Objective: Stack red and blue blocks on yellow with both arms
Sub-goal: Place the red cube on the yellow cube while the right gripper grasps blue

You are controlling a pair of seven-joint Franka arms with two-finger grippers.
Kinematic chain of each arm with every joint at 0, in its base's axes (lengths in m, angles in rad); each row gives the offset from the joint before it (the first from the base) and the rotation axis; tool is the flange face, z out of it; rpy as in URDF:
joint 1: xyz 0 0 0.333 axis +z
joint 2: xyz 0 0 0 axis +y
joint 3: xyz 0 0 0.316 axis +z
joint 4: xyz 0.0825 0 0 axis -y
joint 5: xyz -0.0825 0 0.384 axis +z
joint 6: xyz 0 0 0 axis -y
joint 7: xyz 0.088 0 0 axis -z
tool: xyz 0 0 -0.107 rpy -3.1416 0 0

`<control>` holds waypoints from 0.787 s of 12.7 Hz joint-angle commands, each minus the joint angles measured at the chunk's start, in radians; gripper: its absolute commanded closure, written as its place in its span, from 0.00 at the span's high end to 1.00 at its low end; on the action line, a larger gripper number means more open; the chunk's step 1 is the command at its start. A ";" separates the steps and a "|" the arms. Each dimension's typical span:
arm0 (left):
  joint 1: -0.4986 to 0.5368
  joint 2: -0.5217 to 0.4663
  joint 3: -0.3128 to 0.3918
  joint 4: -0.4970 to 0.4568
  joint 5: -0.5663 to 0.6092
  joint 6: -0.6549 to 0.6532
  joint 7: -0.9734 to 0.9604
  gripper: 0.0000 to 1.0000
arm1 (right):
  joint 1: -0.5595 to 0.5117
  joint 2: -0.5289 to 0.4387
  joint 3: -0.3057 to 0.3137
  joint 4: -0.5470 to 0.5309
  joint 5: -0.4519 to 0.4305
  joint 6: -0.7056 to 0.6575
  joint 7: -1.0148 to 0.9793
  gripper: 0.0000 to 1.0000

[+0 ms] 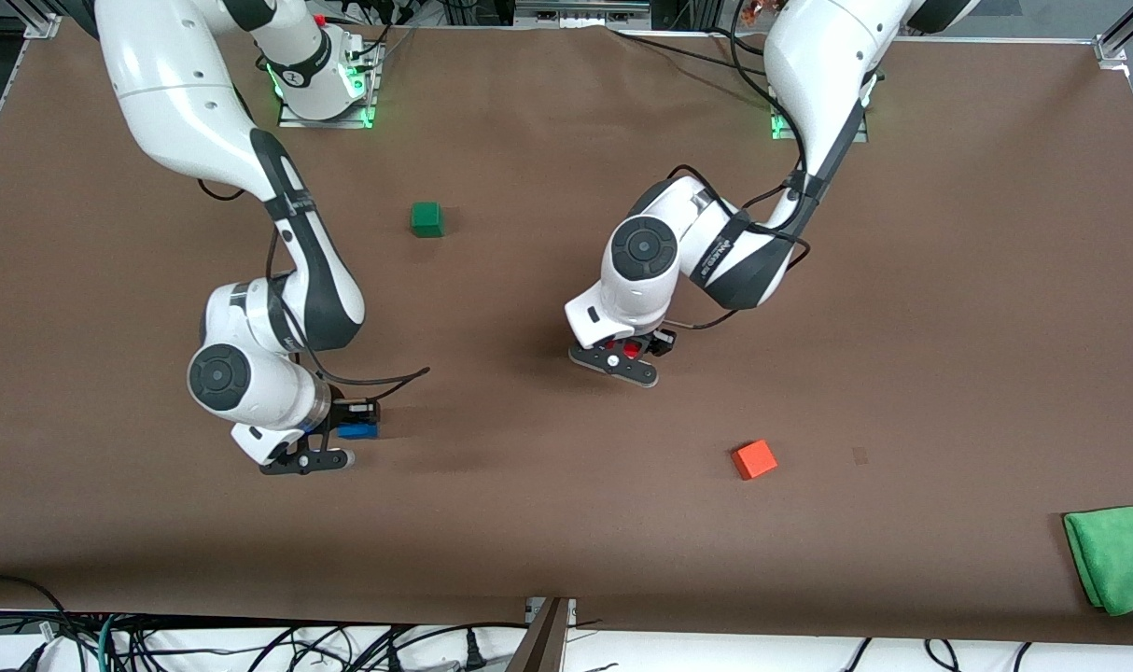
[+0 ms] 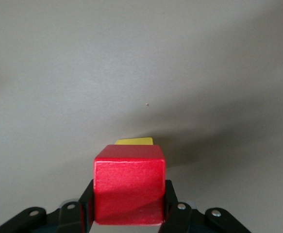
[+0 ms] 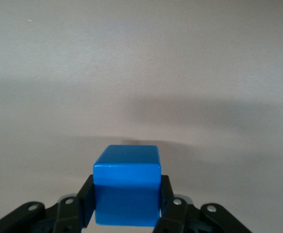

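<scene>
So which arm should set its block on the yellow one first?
Left, probably. The left gripper holds the red block directly over the yellow cube. The right gripper holds the blue block toward its own end.

Red block [image 2: 129,182]; blue block [image 3: 126,189]; yellow cube [image 2: 134,141]; green cloth [image 1: 1117,555].

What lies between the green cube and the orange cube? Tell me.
In the front view, the left claw, shut on the red block, hangs over that stretch between the green cube and orange cube; the yellow cube stands there, under the claw.
</scene>
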 commanded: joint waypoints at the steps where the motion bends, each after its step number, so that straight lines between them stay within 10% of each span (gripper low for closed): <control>1: -0.019 -0.001 0.014 -0.026 0.026 0.041 0.011 0.08 | 0.002 -0.089 -0.001 -0.003 0.014 -0.085 -0.001 0.15; 10: -0.017 -0.037 0.014 -0.125 0.049 0.068 -0.002 0.09 | 0.050 -0.074 -0.001 0.141 0.047 -0.215 0.129 0.15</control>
